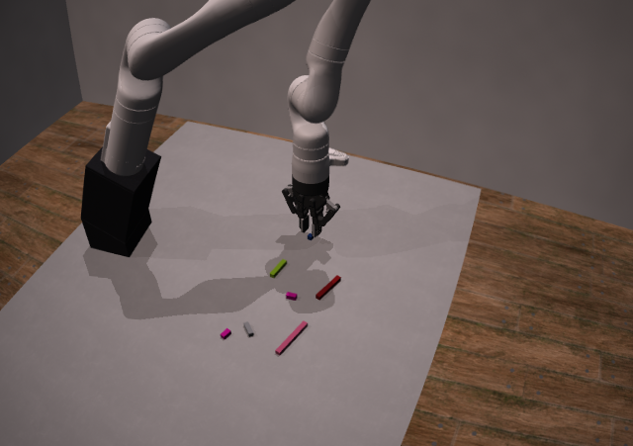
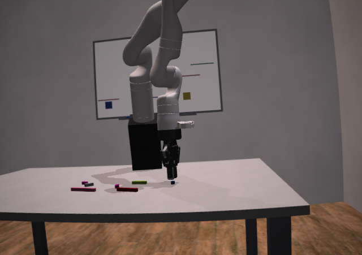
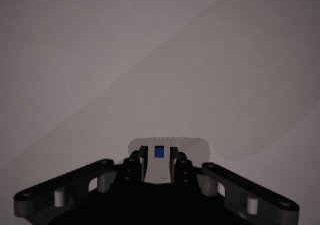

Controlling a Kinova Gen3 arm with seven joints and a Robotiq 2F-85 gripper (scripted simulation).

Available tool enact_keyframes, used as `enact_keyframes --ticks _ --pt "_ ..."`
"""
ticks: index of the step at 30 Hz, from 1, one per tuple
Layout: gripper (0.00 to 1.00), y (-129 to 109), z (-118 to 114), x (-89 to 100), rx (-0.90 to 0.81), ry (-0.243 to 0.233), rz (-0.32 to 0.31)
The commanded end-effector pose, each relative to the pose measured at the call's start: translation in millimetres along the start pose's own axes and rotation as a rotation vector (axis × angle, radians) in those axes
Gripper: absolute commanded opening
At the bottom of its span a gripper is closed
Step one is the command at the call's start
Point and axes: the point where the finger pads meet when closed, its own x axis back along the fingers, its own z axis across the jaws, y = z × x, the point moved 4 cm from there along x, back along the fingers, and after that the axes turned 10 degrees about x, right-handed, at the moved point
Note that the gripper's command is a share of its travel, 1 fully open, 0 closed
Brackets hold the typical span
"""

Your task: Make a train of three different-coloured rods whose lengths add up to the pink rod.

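Note:
My gripper (image 1: 312, 230) hangs fingers down just above a small blue rod (image 1: 310, 236) that lies on the table. The fingers stand a little apart, narrowly open, with nothing between them. In the wrist view the blue rod (image 3: 159, 151) shows in the gap between the fingertips, clear of both. In front lie a lime rod (image 1: 278, 268), a magenta rod (image 1: 291, 296) and a red rod (image 1: 327, 287). Nearer the front edge lie a second magenta rod (image 1: 225, 333), a grey rod (image 1: 248, 328) and the long pink rod (image 1: 291, 337). All rods lie flat and apart.
The arm's black base (image 1: 118, 201) stands at the back left of the grey table top. The table's right edge (image 1: 449, 303) runs beside wooden floor. A whiteboard (image 2: 158, 74) hangs on the wall behind.

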Motion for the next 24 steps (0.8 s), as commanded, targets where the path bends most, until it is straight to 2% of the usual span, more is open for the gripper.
enact_keyframes --ticks 1,24 --pt "0.24 -0.2 0.3 0.4 0.000 0.001 0.001" --pt "0.24 -0.3 0.3 -14.3 0.000 0.001 0.001"
